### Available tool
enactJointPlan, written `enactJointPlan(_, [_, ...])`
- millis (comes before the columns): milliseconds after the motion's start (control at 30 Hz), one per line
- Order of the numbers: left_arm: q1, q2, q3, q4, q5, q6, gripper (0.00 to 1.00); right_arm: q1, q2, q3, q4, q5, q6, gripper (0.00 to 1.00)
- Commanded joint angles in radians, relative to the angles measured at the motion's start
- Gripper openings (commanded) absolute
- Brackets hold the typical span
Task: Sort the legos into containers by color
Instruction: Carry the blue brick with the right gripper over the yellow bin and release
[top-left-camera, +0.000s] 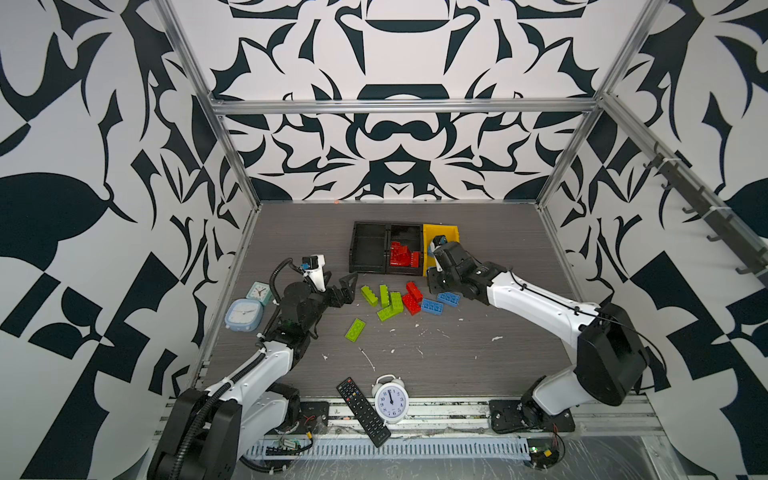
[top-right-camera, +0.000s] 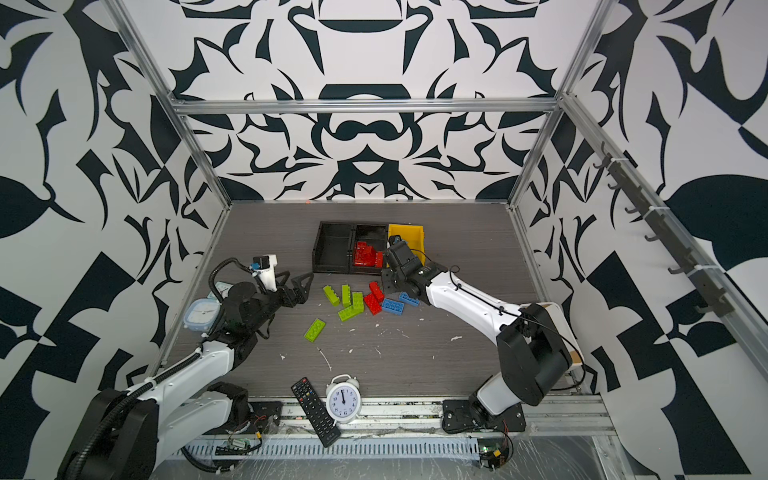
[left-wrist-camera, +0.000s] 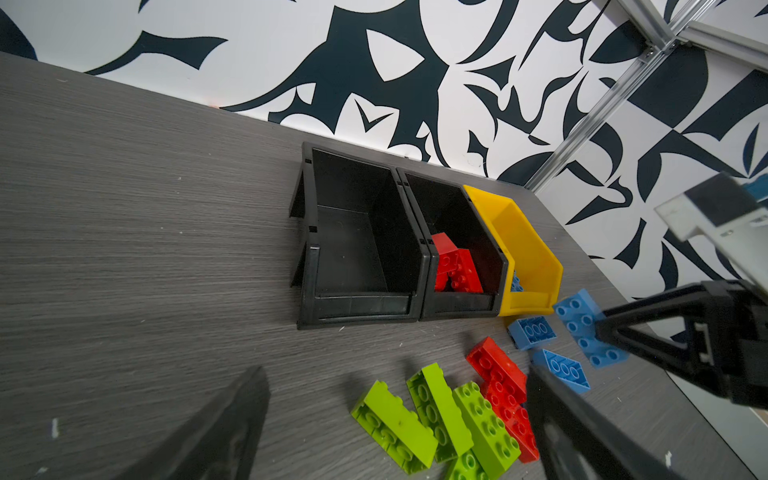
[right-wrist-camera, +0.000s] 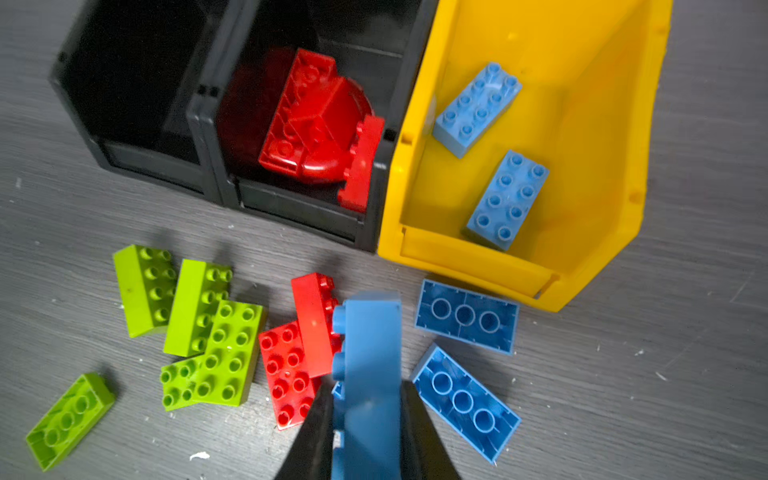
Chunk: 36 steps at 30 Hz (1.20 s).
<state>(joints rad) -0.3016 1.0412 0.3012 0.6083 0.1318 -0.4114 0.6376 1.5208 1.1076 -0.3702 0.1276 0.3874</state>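
Note:
My right gripper (right-wrist-camera: 368, 388) is shut on a blue brick (right-wrist-camera: 370, 332), held on edge above the table just in front of the yellow bin (right-wrist-camera: 602, 124). Two blue bricks (right-wrist-camera: 478, 108) lie in that bin. The middle black bin (top-left-camera: 405, 226) holds red pieces, among them the arch (right-wrist-camera: 320, 120). The left black bin (top-left-camera: 353, 249) is empty. On the table lie several green bricks (top-left-camera: 384, 299), two red bricks (top-left-camera: 412, 297) and three blue bricks (top-left-camera: 432, 306). My left gripper (top-left-camera: 338, 282) stands open, left of the green bricks, holding nothing.
Two pale blue clocks (top-left-camera: 245, 313) sit by the left wall behind my left arm. A white alarm clock (top-left-camera: 390, 399) and a black remote (top-left-camera: 363, 411) lie at the table's front edge. White flecks are scattered over the grey table top (top-left-camera: 457, 353).

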Motion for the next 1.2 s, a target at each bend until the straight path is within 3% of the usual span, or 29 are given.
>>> enactJointPlan(0, [-0.002, -0.003, 0.001, 0.016, 0.01, -0.003, 0.99, -0.023, -0.013, 0.093, -0.03, 0.017, -0.064, 0.24])
enactJointPlan(400, [-0.002, -0.007, 0.002, 0.011, 0.009, -0.001, 0.99, -0.17, 0.074, 0.234, 0.027, -0.039, -0.174, 0.24])
enactJointPlan(533, [-0.002, -0.002, 0.006, 0.012, 0.014, -0.002, 0.99, -0.247, 0.119, 0.247, 0.075, -0.139, -0.181, 0.24])
enactJointPlan(800, [-0.002, -0.005, 0.004, 0.01, 0.012, 0.001, 0.99, -0.324, 0.25, 0.307, 0.095, -0.212, -0.19, 0.23])
enactJointPlan(1167, [-0.002, -0.011, 0.003, 0.007, 0.01, 0.005, 0.99, -0.33, 0.354, 0.362, 0.102, -0.129, -0.226, 0.24])
